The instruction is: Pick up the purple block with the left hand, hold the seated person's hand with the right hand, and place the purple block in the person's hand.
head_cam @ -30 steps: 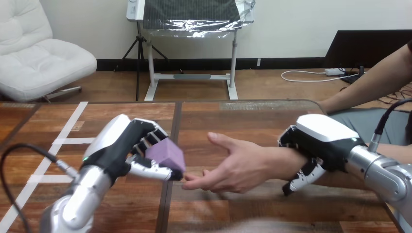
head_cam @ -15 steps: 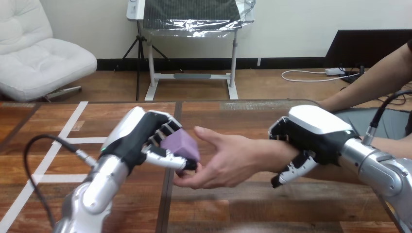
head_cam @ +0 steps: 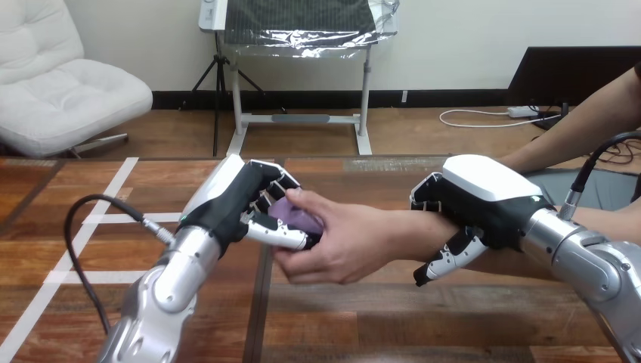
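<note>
Locate the left hand left of centre, raised above the surface at the end of the left arm, which enters from the near left. Its fingers and thumb are curled round the purple block. The fingers lie over the top of the block and the thumb runs beneath its near edge. Treat this hand as grasping the block.

Find the purple block at the centre of the scene, off the surface, between the left hand and the person's hand. Only a small part of its face is visible. The person's hand reaches in from the right, palm turned toward the left hand. Its thumb lies against the far right side of the block, and its fingers curve under the left hand's thumb. Both hands are therefore in contact with the block.

Locate the right hand right of centre, set on top of the person's wrist. Its fingers hook down over the far side of the wrist and its thumb comes down the near side, so it is clasped round the wrist. The right arm enters from the near right.

White tape lines run across the left part of the surface.
</note>
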Tool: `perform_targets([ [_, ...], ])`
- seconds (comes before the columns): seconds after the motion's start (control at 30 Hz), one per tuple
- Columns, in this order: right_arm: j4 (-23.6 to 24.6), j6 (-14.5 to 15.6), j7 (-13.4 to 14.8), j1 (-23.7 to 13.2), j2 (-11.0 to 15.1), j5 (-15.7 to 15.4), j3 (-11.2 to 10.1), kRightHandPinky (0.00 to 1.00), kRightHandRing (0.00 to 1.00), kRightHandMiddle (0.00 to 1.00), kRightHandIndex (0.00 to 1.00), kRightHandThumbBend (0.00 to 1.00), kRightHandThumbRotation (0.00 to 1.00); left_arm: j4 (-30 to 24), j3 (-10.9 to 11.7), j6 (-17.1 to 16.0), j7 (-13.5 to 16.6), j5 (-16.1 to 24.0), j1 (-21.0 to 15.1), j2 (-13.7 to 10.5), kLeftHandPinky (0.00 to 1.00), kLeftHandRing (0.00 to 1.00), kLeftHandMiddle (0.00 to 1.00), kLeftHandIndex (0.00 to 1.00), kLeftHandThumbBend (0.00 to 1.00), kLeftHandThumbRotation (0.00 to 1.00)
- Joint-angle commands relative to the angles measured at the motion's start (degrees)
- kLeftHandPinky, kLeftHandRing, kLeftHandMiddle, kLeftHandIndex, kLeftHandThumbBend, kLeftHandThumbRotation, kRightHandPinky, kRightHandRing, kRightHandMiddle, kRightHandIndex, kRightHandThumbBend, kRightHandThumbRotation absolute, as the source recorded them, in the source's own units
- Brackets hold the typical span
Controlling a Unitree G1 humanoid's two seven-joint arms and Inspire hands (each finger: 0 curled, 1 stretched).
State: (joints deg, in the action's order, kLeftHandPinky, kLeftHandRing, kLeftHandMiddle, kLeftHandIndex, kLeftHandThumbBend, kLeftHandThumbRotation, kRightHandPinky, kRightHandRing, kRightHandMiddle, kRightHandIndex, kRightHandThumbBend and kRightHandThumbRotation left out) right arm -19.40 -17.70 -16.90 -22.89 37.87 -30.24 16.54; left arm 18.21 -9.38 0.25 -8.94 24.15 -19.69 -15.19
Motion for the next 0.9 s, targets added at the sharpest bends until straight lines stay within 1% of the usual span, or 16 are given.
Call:
perform_targets([
  [0.0,-1.3,0.9,-1.6,3.3,-2.2,1.4,1.0,0.23,0.29,0.37,0.40,0.85,0.15,2.1,-0.9,-1.4,1.0,-0.4,-6.6,1.2,0.22,0.30,0.39,0.48,0.63,0.00],
  [0.13,-1.0,1.3,-1.9,3.1,-2.3,1.5,0.9,0.22,0.29,0.37,0.40,0.85,0.15,3.2,-1.2,-1.5,0.5,-1.1,-7.7,1.9,0.22,0.30,0.39,0.48,0.63,0.00],
  [0.3,-0.6,2.1,-2.2,2.9,-2.3,1.5,0.9,0.22,0.28,0.36,0.40,0.85,0.16,4.6,-1.4,-1.9,0.1,-2.1,-8.8,2.4,0.25,0.33,0.40,0.49,0.62,0.00],
  [0.53,-0.9,1.5,-1.7,2.8,-2.3,1.5,0.6,0.22,0.29,0.37,0.40,0.84,0.16,6.8,-1.8,-2.4,-0.4,-3.1,-10.5,3.4,0.28,0.36,0.42,0.49,0.61,0.00],
  [0.87,-0.9,1.0,-1.3,3.0,-2.4,1.5,0.2,0.24,0.30,0.38,0.40,0.84,0.15,7.8,-2.2,-3.6,-0.7,-3.9,-10.9,4.1,0.27,0.34,0.40,0.48,0.64,0.00],
])
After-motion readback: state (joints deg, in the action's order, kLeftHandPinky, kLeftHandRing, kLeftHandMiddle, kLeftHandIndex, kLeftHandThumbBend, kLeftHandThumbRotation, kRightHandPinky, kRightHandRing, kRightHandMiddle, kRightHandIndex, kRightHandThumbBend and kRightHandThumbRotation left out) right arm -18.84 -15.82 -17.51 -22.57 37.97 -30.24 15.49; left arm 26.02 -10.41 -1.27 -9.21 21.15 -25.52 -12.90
